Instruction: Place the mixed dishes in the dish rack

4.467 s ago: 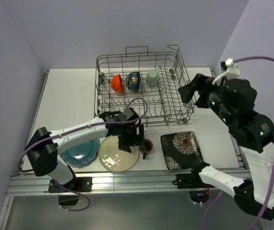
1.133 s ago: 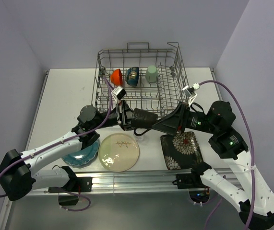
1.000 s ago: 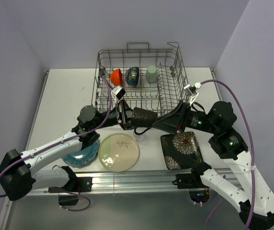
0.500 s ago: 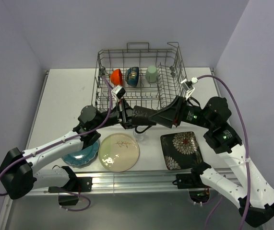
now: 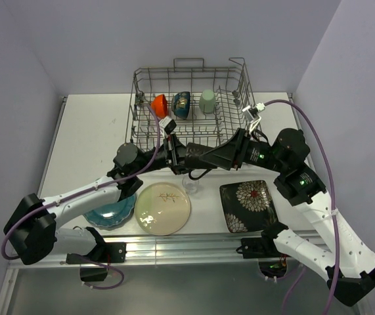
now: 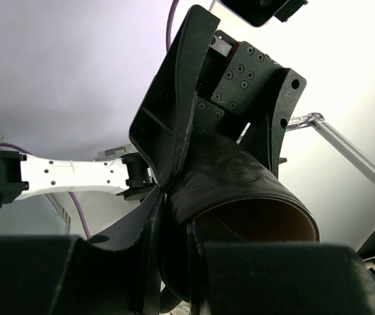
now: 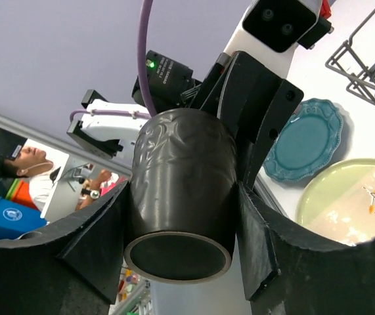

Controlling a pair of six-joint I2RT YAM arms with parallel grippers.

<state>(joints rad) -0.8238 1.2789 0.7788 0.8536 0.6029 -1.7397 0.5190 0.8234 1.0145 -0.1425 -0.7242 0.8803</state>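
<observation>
The brown mug [image 5: 194, 157] hangs on its side in the air just in front of the dish rack [image 5: 242, 142]. My left gripper [image 5: 176, 157] is shut on its rim, one finger inside and one outside [image 6: 174, 246]. My right gripper [image 5: 208, 157] has come from the other end, and its fingers [image 7: 102, 243] press both sides of the mug [image 7: 180, 184]. In the rack stand the red-orange bowl [image 5: 160, 105], dark bowl [image 5: 182, 105] and pale green cup [image 5: 207, 102]. On the table lie the teal plate [image 5: 110, 211], cream plate [image 5: 163, 208], black floral plate [image 5: 247, 205] and the clear glass [image 5: 192, 186].
The rack's wire handle [image 5: 188, 62] stands at the far side. A metal rail [image 5: 174, 246] runs along the table's near edge. Purple cables loop off both wrists. Walls close in on the left and right.
My right gripper has slid further over the mug and closed its fingers in against the sides. The left gripper has closed on the rim and moved up toward the rack.
</observation>
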